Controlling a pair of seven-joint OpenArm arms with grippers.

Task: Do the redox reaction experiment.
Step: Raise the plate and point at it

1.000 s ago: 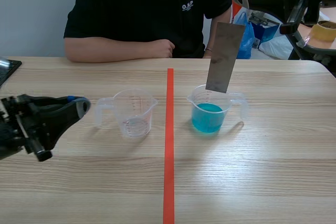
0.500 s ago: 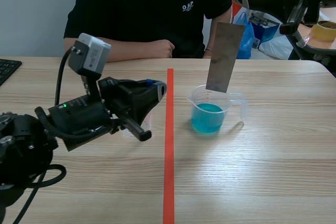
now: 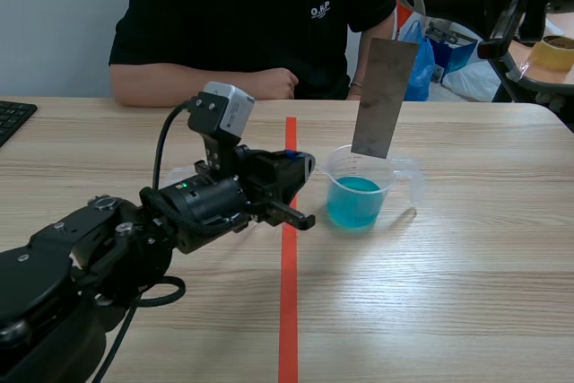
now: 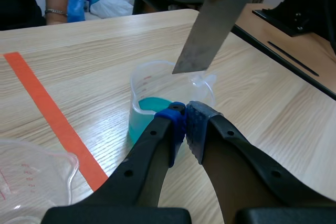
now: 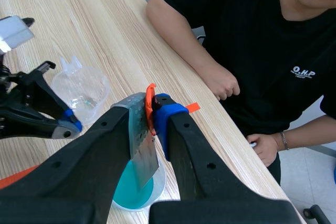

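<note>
A clear beaker of blue liquid (image 3: 359, 193) stands just right of the red tape line. A grey metal plate (image 3: 384, 96) hangs upright over it, its lower edge at the rim, and my right gripper (image 5: 152, 114) is shut on an orange piece that holds the plate (image 5: 142, 148). My left gripper (image 3: 300, 172) is shut on nothing, its tips (image 4: 185, 121) close to the near side of the blue beaker (image 4: 149, 106). An empty clear beaker (image 4: 29, 174) sits beside and behind the left gripper. In the scene view the left arm mostly hides it.
A person in a black shirt (image 3: 251, 15) sits across the table with one forearm resting on its far edge. A keyboard corner (image 3: 11, 116) lies at the far left. Bags and a tape roll (image 3: 554, 51) sit off the table at the right.
My left arm has swung from the table's left side to the middle, passing in front of the empty beaker, and its gripper is now beside the blue beaker. The right arm and plate stayed still.
</note>
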